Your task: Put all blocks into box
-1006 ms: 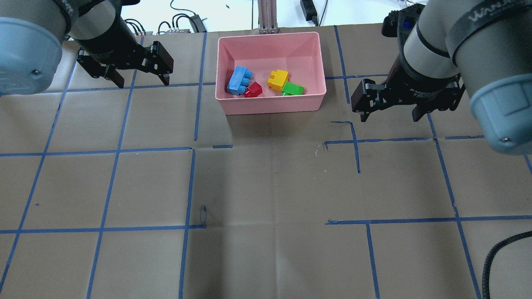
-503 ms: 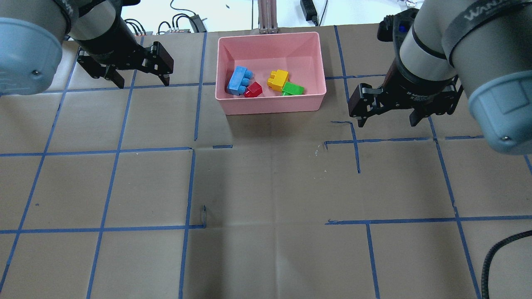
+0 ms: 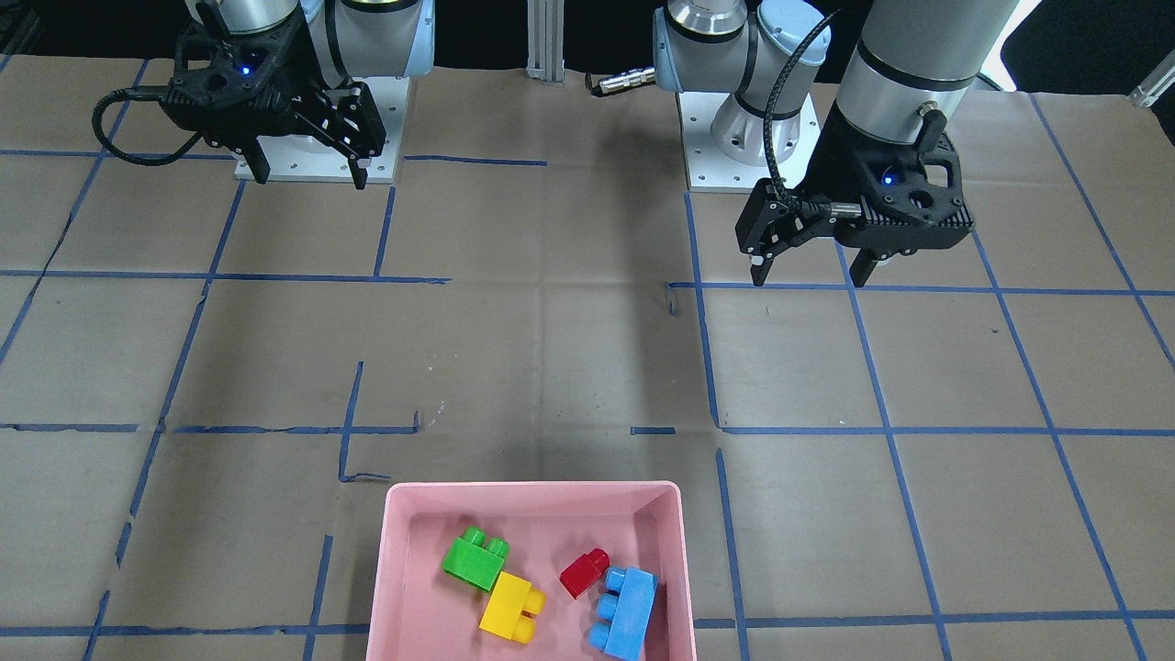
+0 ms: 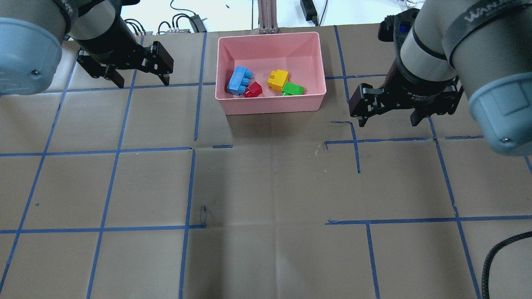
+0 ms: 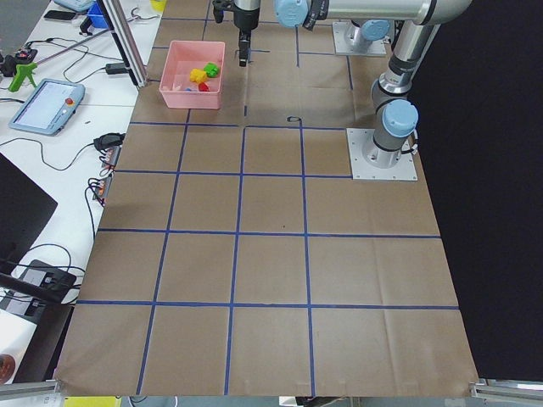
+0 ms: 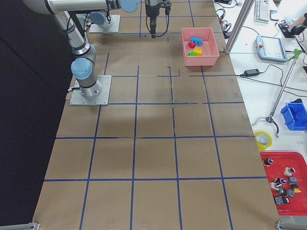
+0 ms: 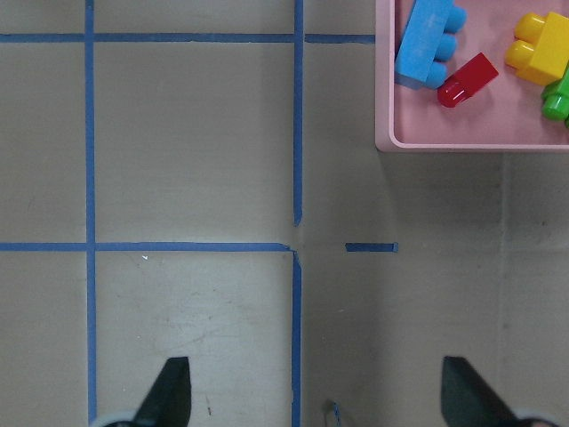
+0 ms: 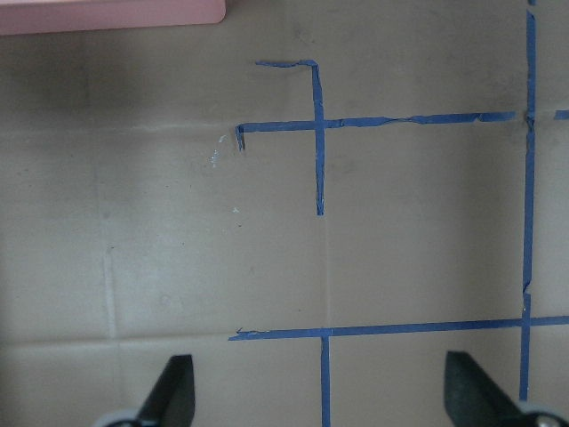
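The pink box (image 4: pixel 270 104) stands at the far middle of the table; it also shows in the front view (image 3: pixel 397 569). Inside it lie the light blue block (image 4: pixel 239 80), the red block (image 4: pixel 253 89), the yellow block (image 4: pixel 277 79) and the green block (image 4: pixel 292 89). My left gripper (image 4: pixel 141 81) hangs open and empty above the table to the box's left. My right gripper (image 4: pixel 388 120) hangs open and empty to the box's right. The left wrist view shows the box's corner (image 7: pixel 384 133) with the blue (image 7: pixel 428 40) and red (image 7: pixel 467 80) blocks.
Brown paper with blue tape lines (image 4: pixel 191 149) covers the table. Cables and a metal post (image 4: pixel 266 16) lie beyond the far edge. Side benches hold a tablet (image 5: pixel 47 106) and bins (image 6: pixel 295 115).
The right gripper has barely moved. The left arm, the box and the blocks have not moved.
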Tool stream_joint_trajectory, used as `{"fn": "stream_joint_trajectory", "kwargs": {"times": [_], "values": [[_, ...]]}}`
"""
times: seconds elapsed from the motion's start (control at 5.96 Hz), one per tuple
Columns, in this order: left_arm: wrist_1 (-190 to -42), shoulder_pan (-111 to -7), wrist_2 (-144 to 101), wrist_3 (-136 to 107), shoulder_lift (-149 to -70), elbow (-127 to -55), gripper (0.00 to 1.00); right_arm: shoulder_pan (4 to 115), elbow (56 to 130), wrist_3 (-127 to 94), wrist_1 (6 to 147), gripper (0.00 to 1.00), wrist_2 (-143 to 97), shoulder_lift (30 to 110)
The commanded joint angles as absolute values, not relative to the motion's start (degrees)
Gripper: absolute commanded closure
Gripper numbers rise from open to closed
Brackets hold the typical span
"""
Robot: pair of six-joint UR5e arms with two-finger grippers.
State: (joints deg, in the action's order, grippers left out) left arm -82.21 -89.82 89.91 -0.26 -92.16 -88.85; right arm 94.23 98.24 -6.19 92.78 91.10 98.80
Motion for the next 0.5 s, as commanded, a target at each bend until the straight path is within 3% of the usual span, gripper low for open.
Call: {"fn": "stream_joint_trajectory", "kwargs": {"times": [0.0,0.34], "values": [[-82.27,-89.91,89.91,-0.26,-92.02,-88.86,0.00,94.22,98.17,-6.24,94.21,0.00,91.14,98.79],[-82.18,-89.91,89.91,-0.26,-92.28,-88.86,0.00,94.22,98.17,-6.24,94.31,0.00,91.41,98.70]]}}
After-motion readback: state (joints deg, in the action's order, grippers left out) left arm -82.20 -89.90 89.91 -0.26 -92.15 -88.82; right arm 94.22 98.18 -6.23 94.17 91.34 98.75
